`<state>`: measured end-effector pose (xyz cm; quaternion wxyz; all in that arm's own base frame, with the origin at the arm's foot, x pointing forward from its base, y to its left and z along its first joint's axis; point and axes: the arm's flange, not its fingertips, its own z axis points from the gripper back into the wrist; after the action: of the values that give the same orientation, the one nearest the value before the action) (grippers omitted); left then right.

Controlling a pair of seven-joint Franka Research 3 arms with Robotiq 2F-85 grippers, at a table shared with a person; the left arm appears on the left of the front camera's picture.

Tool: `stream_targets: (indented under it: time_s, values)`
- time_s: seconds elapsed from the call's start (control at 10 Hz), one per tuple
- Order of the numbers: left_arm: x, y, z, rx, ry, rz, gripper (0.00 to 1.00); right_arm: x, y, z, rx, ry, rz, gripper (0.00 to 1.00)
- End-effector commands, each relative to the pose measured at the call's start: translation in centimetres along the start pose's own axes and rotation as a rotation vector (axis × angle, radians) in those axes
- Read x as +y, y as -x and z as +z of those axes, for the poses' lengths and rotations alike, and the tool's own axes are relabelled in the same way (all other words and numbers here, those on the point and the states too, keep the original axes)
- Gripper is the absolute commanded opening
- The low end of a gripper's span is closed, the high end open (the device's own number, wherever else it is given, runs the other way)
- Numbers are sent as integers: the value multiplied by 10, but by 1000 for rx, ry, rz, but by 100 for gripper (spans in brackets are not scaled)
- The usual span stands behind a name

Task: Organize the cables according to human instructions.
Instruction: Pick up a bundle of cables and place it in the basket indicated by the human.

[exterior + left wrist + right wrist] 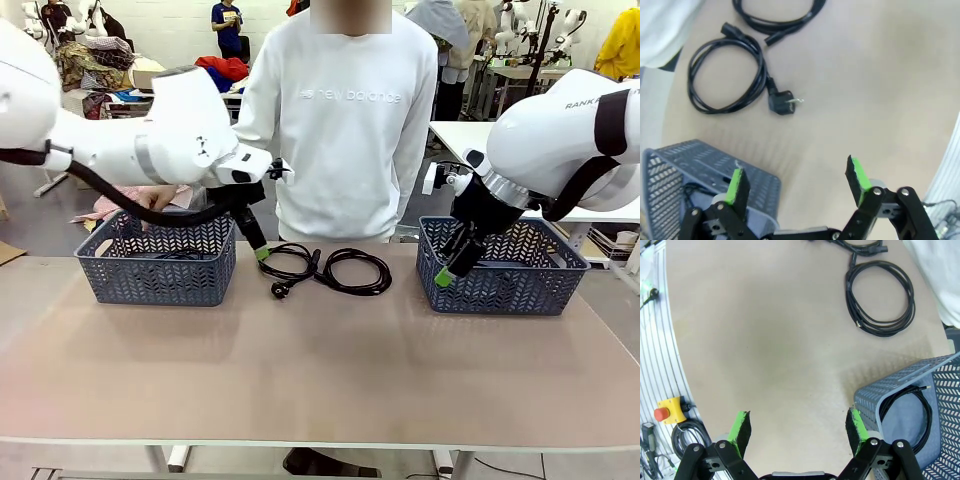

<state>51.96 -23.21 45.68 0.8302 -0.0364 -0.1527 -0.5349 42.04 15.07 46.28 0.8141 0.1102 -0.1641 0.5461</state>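
Two coiled black cables lie on the table in front of the person: one (pixel 281 290) with its plug toward me, the other (pixel 357 291) to its right. My left gripper (pixel 262 250) hangs open between the left basket (pixel 150 275) and the first cable. From the left wrist, its green fingers (pixel 735 185) stand wide apart over that basket's corner (pixel 695 160), with the plugged cable (pixel 780 102) beyond them. My right gripper (pixel 445 275) is open at the near-left corner of the right basket (pixel 500 290). In the right wrist view a thin cable (pixel 929 415) lies inside this basket (pixel 890 390).
A person in a white sweatshirt (pixel 345 130) stands at the far edge behind the cables. Bare tabletop (pixel 320 370) spreads toward me. A yellow box with a red stop button (pixel 662 412) sits off the table edge in the right wrist view. Another cable (pixel 687 192) lies in the left basket.
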Motion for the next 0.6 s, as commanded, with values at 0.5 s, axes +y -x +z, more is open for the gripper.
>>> stream_targets:
  time_s: [0.5]
  values:
    - [35, -55, -46, 137, -64, 131, 100, 0, 0, 1, 3, 6, -12, 100]
